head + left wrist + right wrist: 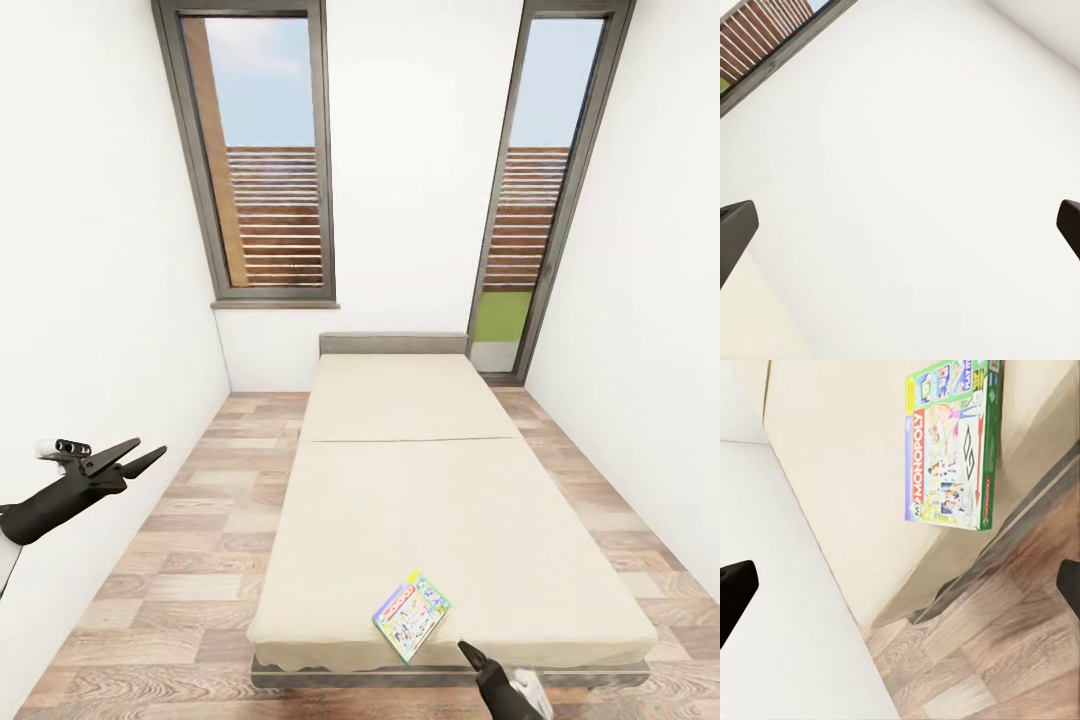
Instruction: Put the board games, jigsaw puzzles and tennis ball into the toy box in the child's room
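**Robot at the foot of the bed, one game within reach**

While the robot faces the bed (pixel 420 500) along its length, a single game (pixel 411 615) lies flat on the cream cover near the foot edge, a little right of centre and turned askew. In the right wrist view it reads as a green-edged Monopoly box, close to the edge where the cover drops to the wood floor (pixel 180 560).

The right gripper (pixel 470 652) sits low, just off the foot edge and near the game's right corner, its fingers spread wide apart with nothing between them; it looks set for an approach to the box. The left gripper (pixel 135 458) is held out to the side by the white wall (pixel 90 250), clear of the work, fingers also parted and empty.

The game likely needs sliding to the edge to get a finger beneath it.
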### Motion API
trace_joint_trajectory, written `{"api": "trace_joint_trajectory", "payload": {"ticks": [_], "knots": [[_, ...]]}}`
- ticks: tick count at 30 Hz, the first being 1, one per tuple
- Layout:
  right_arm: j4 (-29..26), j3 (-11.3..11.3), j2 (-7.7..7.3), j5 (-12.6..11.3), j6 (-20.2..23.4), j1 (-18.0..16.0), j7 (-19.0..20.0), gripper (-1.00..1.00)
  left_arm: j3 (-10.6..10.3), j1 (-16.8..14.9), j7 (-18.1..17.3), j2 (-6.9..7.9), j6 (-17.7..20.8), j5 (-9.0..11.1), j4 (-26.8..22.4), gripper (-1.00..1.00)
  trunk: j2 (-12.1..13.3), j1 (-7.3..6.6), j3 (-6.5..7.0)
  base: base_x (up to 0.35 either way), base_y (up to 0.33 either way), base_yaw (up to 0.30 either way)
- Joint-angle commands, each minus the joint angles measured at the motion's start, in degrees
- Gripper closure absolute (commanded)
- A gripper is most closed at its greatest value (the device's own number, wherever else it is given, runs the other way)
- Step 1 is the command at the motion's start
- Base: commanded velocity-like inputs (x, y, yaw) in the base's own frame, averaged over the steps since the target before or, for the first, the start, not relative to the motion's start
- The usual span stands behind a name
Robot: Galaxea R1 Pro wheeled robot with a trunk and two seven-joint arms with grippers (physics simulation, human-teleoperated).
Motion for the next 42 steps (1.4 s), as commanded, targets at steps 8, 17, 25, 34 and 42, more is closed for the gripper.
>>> {"api": "trace_joint_trajectory", "payload": {"ticks": [8,17,25,34,42], "knots": [[1.87,-0.09,-0.21,-0.38,-0.77,-0.40,6.10,-1.00,-0.06,-0.06,-0.23,0.08,1.03,-0.15,0.08,-1.00,-0.13,0.04,-0.13,0.000,0.000,0.000],[1.96,-0.20,-0.15,-0.65,-0.49,-0.43,17.85,-1.00,-0.04,-0.07,-0.23,0.09,1.43,-0.17,0.12,-1.00,-0.13,0.04,-0.13,0.000,0.000,0.000],[1.82,-0.78,-0.49,-1.26,-0.70,-0.43,18.53,-1.00,-0.07,-0.07,-0.23,0.10,1.50,-0.15,0.12,-1.00,-2.13,1.13,-1.03,0.000,0.000,0.000],[2.00,-4.09,-1.08,-3.88,-0.08,-0.43,18.44,-1.00,0.25,-0.07,-0.23,0.16,1.69,0.16,0.15,-1.00,-5.74,3.11,-2.64,0.000,0.000,0.000],[2.05,-7.35,-0.54,-5.31,2.54,-0.43,18.45,-1.00,0.41,-0.07,-0.23,0.58,2.16,0.40,0.33,-1.00,-8.95,4.87,-4.08,0.000,0.000,0.000]]}}
